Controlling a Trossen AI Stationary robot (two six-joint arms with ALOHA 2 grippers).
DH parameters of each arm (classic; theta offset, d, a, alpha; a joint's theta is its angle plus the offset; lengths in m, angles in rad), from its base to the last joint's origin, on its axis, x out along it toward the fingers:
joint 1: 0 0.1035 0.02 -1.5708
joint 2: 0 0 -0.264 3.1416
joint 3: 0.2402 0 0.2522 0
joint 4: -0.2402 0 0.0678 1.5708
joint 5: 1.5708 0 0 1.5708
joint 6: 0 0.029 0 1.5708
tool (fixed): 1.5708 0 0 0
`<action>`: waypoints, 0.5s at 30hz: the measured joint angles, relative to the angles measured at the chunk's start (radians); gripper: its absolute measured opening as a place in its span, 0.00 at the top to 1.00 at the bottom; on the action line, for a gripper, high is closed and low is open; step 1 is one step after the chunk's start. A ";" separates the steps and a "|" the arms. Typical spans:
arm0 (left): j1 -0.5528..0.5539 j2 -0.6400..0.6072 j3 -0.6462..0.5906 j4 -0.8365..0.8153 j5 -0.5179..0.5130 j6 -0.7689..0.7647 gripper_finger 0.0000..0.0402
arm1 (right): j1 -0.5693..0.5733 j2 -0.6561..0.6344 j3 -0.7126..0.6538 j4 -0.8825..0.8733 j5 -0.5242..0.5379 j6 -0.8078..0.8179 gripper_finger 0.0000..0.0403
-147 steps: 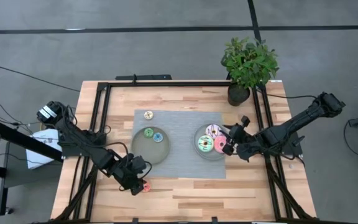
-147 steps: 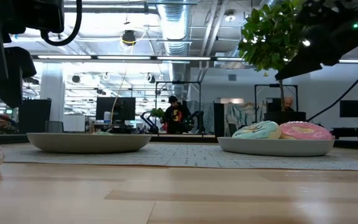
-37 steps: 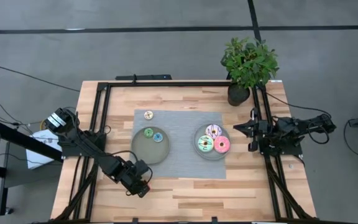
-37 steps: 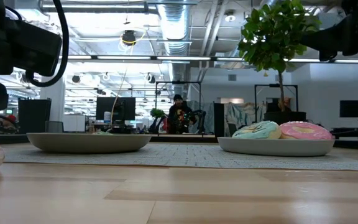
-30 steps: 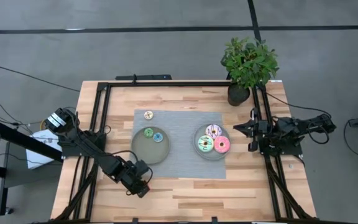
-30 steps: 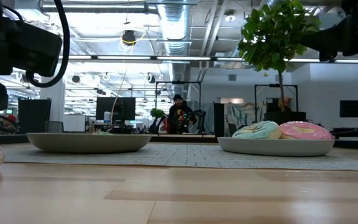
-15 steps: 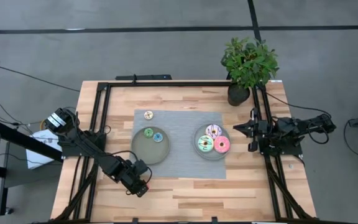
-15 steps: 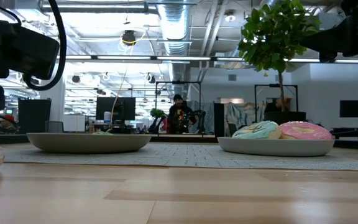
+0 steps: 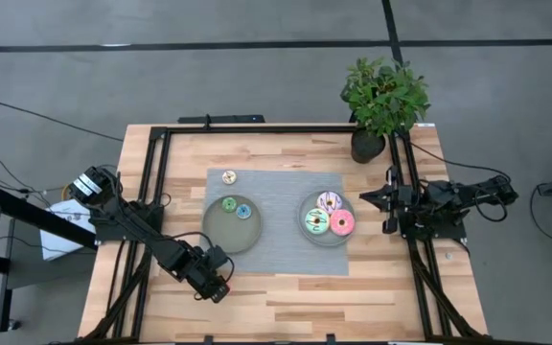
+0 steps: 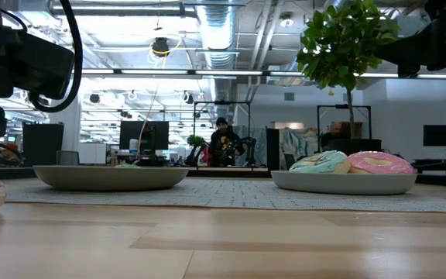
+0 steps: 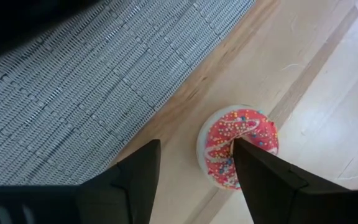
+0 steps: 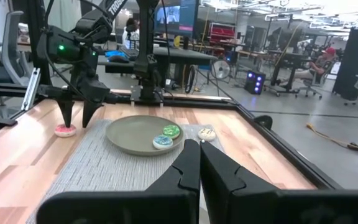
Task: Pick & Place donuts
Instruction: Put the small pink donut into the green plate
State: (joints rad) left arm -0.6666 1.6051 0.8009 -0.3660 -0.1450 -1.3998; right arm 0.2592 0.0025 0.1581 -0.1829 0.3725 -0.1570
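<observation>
Red donut point(image 11: 238, 148) on wood — gripper point(image 11: 194, 163) finger touching.

Overhead straight down, low level across table point(image 10: 223, 248), wrists forward, sharing plates point(image 9: 233, 230)

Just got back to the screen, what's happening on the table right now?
The left gripper is down over the red donut on bare wood just off the mat, one finger in its hole, not yet gripped. The right gripper is shut, parked at the table's right edge. Three big donuts sit on the right plate.
</observation>
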 joint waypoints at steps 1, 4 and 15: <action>0.000 0.000 0.000 0.000 -0.001 0.000 0.52 | 0.000 0.000 0.000 0.000 0.000 0.000 1.00; 0.000 0.001 0.000 -0.001 -0.001 0.000 0.52 | 0.000 0.000 0.000 -0.006 0.000 0.000 1.00; 0.001 0.074 0.040 -0.024 0.028 0.009 0.52 | 0.000 0.000 0.001 -0.018 0.000 0.001 1.00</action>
State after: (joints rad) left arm -0.6657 1.6790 0.8413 -0.3899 -0.1172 -1.3909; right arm 0.2592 0.0025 0.1589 -0.2005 0.3721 -0.1555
